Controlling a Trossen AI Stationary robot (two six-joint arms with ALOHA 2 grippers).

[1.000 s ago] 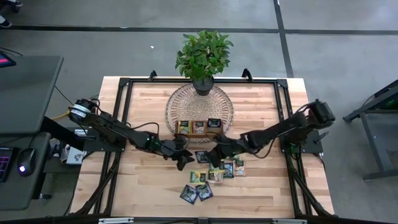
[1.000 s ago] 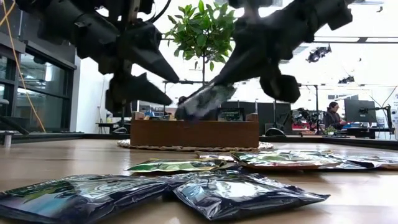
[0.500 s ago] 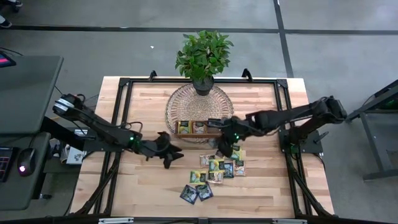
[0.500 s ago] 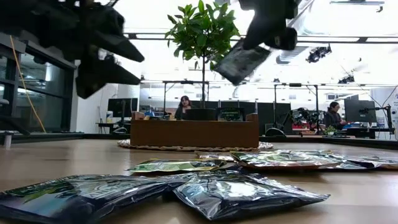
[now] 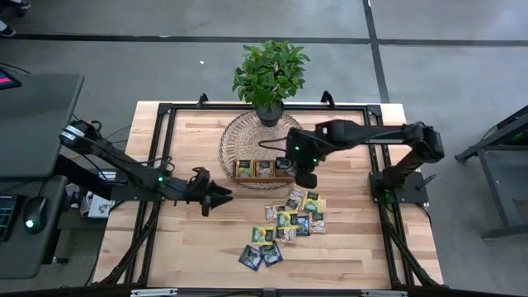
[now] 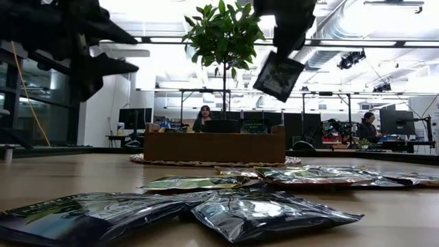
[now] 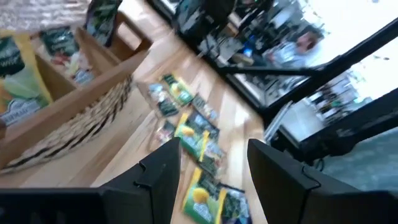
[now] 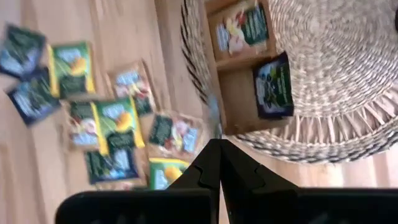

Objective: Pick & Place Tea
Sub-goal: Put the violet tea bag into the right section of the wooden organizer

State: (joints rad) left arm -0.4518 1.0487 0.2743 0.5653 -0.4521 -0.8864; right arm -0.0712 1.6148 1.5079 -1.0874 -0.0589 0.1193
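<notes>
A dark tea sachet [image 6: 278,77] hangs in the air over the right end of the brown wooden tray [image 6: 214,147], with my right gripper [image 6: 285,49] shut on it. In the high view this gripper [image 5: 305,176] stands at the tray's right end [image 5: 286,175]. All three tray compartments hold sachets [image 8: 273,85]. Several more tea sachets [image 5: 290,218] lie flat on the table in front of the tray, and two dark ones [image 5: 261,255] lie nearer the front edge. My left gripper [image 5: 219,195] is open and holds nothing, left of the tray. My right gripper pinches the dark sachet by its upper edge [image 6: 283,60] between its two fingers, coming from above and pointing down. The sachet hangs below the fingers, tilted, clear of the table and the tray. The right wrist view shows it edge-on [image 8: 214,119].
The tray stands on a round woven mat [image 5: 264,132] at the table's far middle, with a potted plant [image 5: 270,73] behind it. Black frame rails [image 5: 163,157] run along the table's left and right sides. People sit in the room beyond the table.
My right gripper has risen with the dark sachet from the pile, gone toward the far edge to the tray's right end, and turned to point downward; the sachet now hangs clear. My left gripper, still open, has drawn back toward the table's left edge.
</notes>
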